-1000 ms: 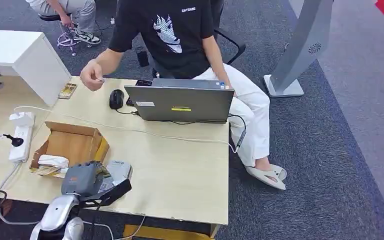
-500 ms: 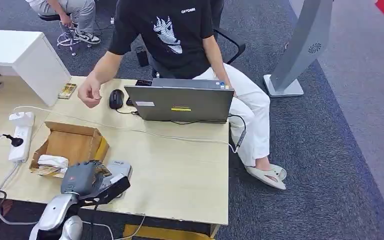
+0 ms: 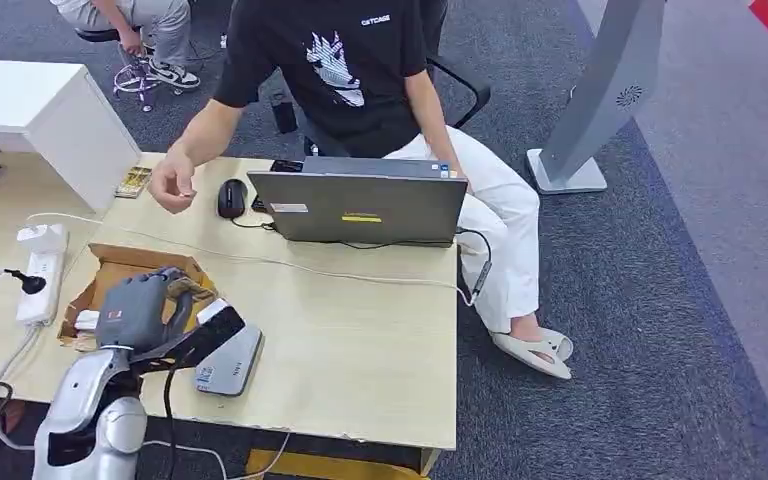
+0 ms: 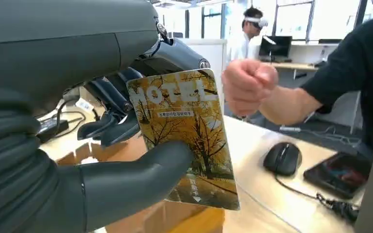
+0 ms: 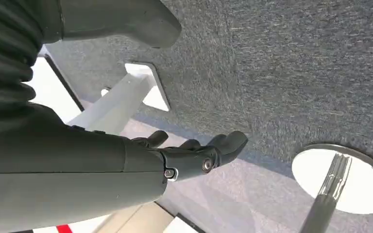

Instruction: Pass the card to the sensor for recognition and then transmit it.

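Note:
My left hand (image 3: 140, 308) is raised over the near left part of the table and holds a hotel card (image 4: 184, 131), printed with yellow autumn trees, between thumb (image 4: 141, 170) and fingers. The card stands upright and faces the wrist camera. The grey card sensor (image 3: 230, 363) lies flat on the table just right of and below that hand, with nothing on it. A seated person's fist (image 3: 172, 185) hovers near the mouse, beyond the card (image 4: 247, 85). My right hand (image 5: 194, 155) hangs over the carpet with its fingers apart and holds nothing.
An open cardboard box (image 3: 150, 272) with packets sits under and behind my left hand. A grey laptop (image 3: 360, 205), a black mouse (image 3: 232, 197) and a phone (image 4: 340, 172) lie at the far side. A white power strip (image 3: 42, 275) and cables run along the left.
My left hand has lifted off the sensor with the card and moved up toward the box, uncovering the sensor. The person's fist has drifted slightly lower and to the left.

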Motion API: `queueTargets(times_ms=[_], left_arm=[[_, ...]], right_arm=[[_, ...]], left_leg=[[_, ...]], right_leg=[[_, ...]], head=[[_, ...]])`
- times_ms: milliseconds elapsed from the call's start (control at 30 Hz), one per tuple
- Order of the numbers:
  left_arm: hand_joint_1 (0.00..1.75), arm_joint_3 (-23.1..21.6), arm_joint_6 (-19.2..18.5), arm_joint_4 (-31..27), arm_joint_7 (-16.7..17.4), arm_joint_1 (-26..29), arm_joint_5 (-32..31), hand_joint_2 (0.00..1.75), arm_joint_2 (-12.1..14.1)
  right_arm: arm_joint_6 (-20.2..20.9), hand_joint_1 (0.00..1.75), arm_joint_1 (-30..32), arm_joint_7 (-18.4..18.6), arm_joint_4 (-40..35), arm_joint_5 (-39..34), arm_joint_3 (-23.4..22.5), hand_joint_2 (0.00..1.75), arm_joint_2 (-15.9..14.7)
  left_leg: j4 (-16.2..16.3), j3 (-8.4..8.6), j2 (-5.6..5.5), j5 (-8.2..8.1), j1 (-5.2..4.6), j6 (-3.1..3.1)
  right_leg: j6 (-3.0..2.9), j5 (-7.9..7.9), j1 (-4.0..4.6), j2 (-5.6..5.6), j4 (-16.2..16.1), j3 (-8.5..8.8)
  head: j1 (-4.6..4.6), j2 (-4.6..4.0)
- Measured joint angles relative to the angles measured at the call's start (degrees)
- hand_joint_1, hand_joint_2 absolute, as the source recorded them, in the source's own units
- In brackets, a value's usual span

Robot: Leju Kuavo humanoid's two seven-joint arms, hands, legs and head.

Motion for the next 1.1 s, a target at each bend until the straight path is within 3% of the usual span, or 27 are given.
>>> queueTargets(times_ms=[300,667,700,733,1100], left_arm=[[1.75,-0.1,0.8,-3.5,0.5,-3.7,-0.9,1.75,1.4],[1.75,-0.7,2.5,-3.6,3.7,-10.7,-9.0,1.75,6.4],[0.07,-0.7,2.5,-3.5,4.0,-11.3,-9.1,1.75,6.6],[0.0,-0.7,2.5,-3.4,4.1,-11.7,-9.2,1.75,6.8],[0.0,-0.7,2.5,-2.8,5.2,-12.4,-9.9,1.75,7.3]], right_arm=[[-0.3,0.0,0.2,0.2,0.5,0.0,0.5,1.75,-0.1],[-1.6,0.0,0.4,0.1,2.3,0.0,1.8,1.75,-0.6],[-1.7,0.0,0.5,0.3,2.5,0.0,1.9,1.75,-0.6],[-1.7,0.0,0.5,0.4,2.6,0.0,2.1,1.75,-0.6],[-1.8,0.0,0.6,0.9,3.7,0.0,2.3,1.75,-0.7]], left_leg=[[0.0,0.0,0.0,0.01,0.0,0.0],[0.0,0.0,0.0,0.01,0.01,-0.01],[0.0,-0.01,0.01,0.01,0.01,-0.01],[0.0,0.0,0.02,0.01,0.01,-0.01],[0.0,-0.01,0.02,0.01,0.01,-0.01]], right_leg=[[0.0,0.01,0.0,0.0,0.0,0.0],[-0.01,0.01,0.01,0.0,0.0,-0.01],[-0.01,0.01,0.01,0.02,0.0,-0.01],[-0.01,0.01,0.01,0.03,0.0,-0.01],[-0.01,0.01,0.0,0.03,0.0,-0.01]], head=[[0.0,0.0],[-0.02,0.0],[0.0,0.0],[0.0,0.0],[0.0,0.0]])
